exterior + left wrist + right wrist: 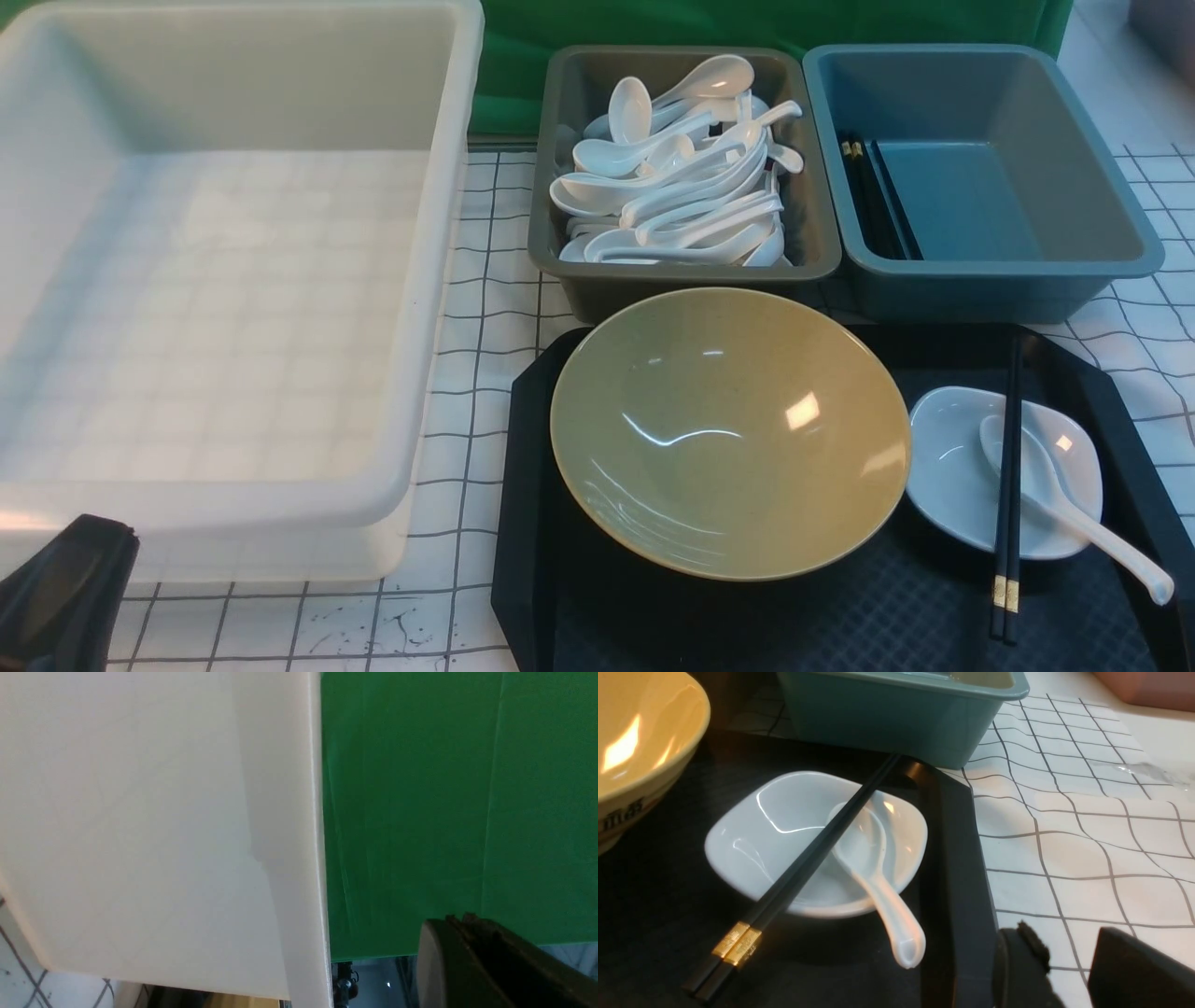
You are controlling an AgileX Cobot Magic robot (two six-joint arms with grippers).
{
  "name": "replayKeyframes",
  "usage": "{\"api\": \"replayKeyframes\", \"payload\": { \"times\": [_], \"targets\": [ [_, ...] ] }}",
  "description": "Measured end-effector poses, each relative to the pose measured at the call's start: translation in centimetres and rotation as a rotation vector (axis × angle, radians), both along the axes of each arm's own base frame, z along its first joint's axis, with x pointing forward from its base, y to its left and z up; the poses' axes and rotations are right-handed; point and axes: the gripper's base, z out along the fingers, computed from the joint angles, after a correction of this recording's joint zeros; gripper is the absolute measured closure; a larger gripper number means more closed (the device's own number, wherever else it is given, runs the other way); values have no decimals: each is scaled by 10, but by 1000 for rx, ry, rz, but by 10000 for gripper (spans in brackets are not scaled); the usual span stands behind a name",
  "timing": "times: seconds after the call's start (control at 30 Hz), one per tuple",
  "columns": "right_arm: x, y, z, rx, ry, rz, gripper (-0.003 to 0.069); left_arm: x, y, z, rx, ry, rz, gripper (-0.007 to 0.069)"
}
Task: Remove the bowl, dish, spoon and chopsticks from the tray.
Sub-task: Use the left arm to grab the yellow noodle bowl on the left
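Right pincer (1064, 947) hangs released beside the black plastic tray (952, 858); left pincer (462, 926) is clenched by the translucent white tub (233, 280). On the tray: wide mustard-yellow bowl (728, 429), small white dish (952, 467) holding white soup spoon (1074, 509), black chopsticks (1008, 485) across both.

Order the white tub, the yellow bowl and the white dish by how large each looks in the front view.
1. white tub, clearly the largest
2. yellow bowl
3. white dish, the smallest
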Motion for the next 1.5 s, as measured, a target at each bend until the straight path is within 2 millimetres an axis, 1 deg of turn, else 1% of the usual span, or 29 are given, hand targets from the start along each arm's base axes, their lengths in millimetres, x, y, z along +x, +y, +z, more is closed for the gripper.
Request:
{"api": "replayKeyframes", "payload": {
  "times": [0.27, 0.37, 0.4, 0.43, 0.47, 0.57, 0.6, 0.63, 0.7, 0.77, 0.8, 0.87, 0.9, 1.0, 1.03, 1.07, 1.3, 1.5],
  "targets": [
    [0, 0, 0, 0, 0, 0, 424, 0, 2, 2, -43, -15, 23, 625],
    [0, 0, 0, 0, 0, 0, 424, -1, 0, 8, 13, -31, -3, 625],
    [0, 0, 0, 0, 0, 0, 424, -3, -2, 17, 61, -61, -20, 625],
    [0, 0, 0, 0, 0, 0, 424, -3, -3, 19, 71, -65, -28, 625],
    [0, 0, 0, 0, 0, 0, 424, -8, -5, 36, 135, -118, -52, 625],
    [0, 0, 0, 0, 0, 0, 424, -15, -11, 65, 281, -179, -114, 625],
    [0, 0, 0, 0, 0, 0, 424, -15, -12, 68, 300, -180, -125, 625],
    [0, 0, 0, 0, 0, 0, 424, -14, -18, 81, 376, -157, -189, 625],
    [0, 0, 0, 0, 0, 0, 424, -10, -22, 90, 455, -110, -252, 625],
    [0, 0, 0, 0, 0, 0, 424, -3, -27, 98, 532, -26, -342, 625],
    [0, 0, 0, 0, 0, 0, 424, 2, -29, 106, 586, 18, -390, 625],
    [0, 0, 0, 0, 0, 0, 424, 10, -32, 112, 642, 95, -460, 625],
    [0, 0, 0, 0, 0, 0, 424, 14, -32, 114, 655, 119, -481, 625],
    [0, 0, 0, 0, 0, 0, 424, 32, -35, 120, 705, 238, -583, 625],
    [0, 0, 0, 0, 0, 0, 424, 32, -35, 120, 707, 241, -587, 625],
    [0, 0, 0, 0, 0, 0, 424, 40, -36, 120, 731, 280, -627, 625],
    [0, 0, 0, 0, 0, 0, 424, 75, -42, 124, 801, 364, -758, 625],
    [0, 0, 0, 0, 0, 0, 424, 102, -67, 126, 912, 402, -900, 625]
  ]
}}
